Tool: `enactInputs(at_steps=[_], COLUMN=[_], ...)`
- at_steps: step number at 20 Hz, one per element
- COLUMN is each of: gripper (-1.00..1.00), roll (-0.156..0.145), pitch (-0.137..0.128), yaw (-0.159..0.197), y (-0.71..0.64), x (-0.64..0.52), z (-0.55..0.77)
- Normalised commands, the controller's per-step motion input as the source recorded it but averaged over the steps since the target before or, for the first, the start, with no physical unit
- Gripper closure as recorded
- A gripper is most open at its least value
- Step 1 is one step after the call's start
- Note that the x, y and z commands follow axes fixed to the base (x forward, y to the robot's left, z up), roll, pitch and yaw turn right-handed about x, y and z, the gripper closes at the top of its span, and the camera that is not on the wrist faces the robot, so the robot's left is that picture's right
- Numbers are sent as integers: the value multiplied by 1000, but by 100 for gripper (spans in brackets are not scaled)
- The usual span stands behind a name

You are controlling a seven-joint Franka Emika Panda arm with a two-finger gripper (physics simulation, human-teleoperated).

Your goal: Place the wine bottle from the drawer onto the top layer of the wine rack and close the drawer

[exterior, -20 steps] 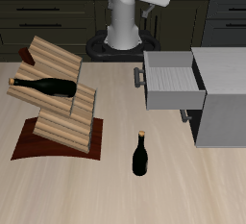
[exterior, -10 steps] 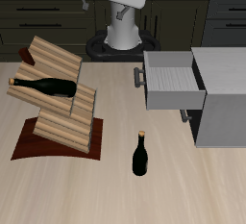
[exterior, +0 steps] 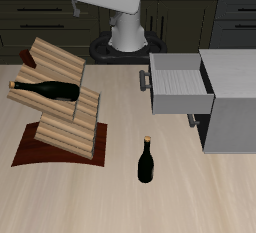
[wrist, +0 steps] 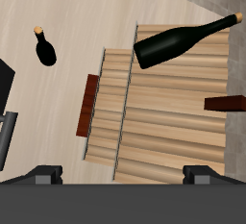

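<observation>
The cabinet (exterior: 232,102) sits near one table edge with its drawer (exterior: 180,86) pulled out, nothing visible inside. The wine rack (exterior: 60,102) holds a wine bottle (exterior: 48,90) lying on its top layer (wrist: 178,69). A second bottle (exterior: 146,161) stands near the table's front edge. The gripper (wrist: 123,176) hangs above the rack, jaws spread, holding nothing.

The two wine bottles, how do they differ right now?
The bottle on the rack lies on its side across a slatted tier of the wine rack; the bottle on the table stands upright, cork up. The first rests on wood, raised above the tabletop; the second stands alone nearer the table's front edge. Both are dark glass with slim necks and look alike in shape.
</observation>
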Motion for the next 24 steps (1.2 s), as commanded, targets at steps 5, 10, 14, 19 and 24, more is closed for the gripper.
enactInputs(at_steps=[5, 10, 14, 19, 24], gripper=[-100, -100, -100, -100, -100], roll=[-54, -67, -126, -70, -19], pitch=[63, 62, 69, 28, 30], yaw=[147, 132, 210, 152, 161], y=[-51, -6, 34, 179, 231], x=[22, 83, 113, 95, 41], z=[25, -16, -43, 39, -33])
